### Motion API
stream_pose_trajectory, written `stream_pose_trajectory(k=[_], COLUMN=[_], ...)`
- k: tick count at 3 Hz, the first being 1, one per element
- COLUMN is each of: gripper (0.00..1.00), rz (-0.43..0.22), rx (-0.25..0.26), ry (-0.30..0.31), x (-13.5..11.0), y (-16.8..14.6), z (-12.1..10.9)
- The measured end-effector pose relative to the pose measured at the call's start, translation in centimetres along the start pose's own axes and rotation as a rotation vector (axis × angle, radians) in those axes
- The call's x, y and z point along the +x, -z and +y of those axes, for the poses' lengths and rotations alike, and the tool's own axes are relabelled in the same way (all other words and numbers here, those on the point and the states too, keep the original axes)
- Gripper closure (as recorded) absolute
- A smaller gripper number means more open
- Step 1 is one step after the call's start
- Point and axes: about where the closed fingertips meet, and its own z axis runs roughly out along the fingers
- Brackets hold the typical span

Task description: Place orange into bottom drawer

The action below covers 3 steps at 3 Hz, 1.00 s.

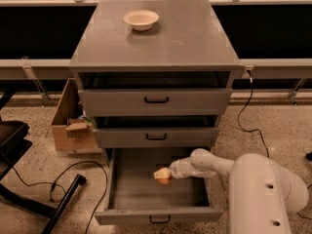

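**Item 1 — pincer** (162, 175). At the end of the white arm (210, 163), which reaches in from the right. It hangs inside the open drawer, about mid-width and toward the back half. Its pale fingers are drawn in around the fruit and hold it; only the lower part of the fruit shows beneath them.

**Item 2 — orange** (165, 181). Held in the pincer, within the drawer's outline and low over its floor. Whether it already touches the floor cannot be told.

**Item 3 — bottom drawer** (127, 216). Lowest of three, pulled well out, with nothing else visible inside.

**Item 4 — surroundings.** The two upper drawers (156, 101) are partly open. A cream bowl (141, 19) stands on the cabinet's top surface (161, 48). A cardboard box (66, 130) sits on the ground at the left, with a black cable (73, 172) beside it.

**Handling note, placing step.** By appearance the task is close to its end — what remains is the set-down and release.
- Lower until the fruit rests on the drawer floor, then spread the fingers. A round fruit let go from any height is likely to roll.
- Open slowly and evenly, so that neither finger nudges the fruit sideways.
- Withdraw upward and toward the front, where the drawer is open above. The middle drawer's front hangs just behind the pincer.
- Keep the forearm off the drawer's right wall.
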Motion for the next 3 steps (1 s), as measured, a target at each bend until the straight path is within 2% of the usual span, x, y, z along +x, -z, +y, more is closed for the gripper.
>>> stream_pose_trajectory(k=[1, 2, 3], gripper=[1.00, 1.00, 1.00], rz=[-0.079, -0.154, -0.173], rx=[-0.041, -0.078, -0.090], ry=[-0.015, -0.014, -0.011], x=[0.5, 0.3, 0.5], y=[-1.5, -3.0, -4.6], z=[-3.4, -5.9, -7.5])
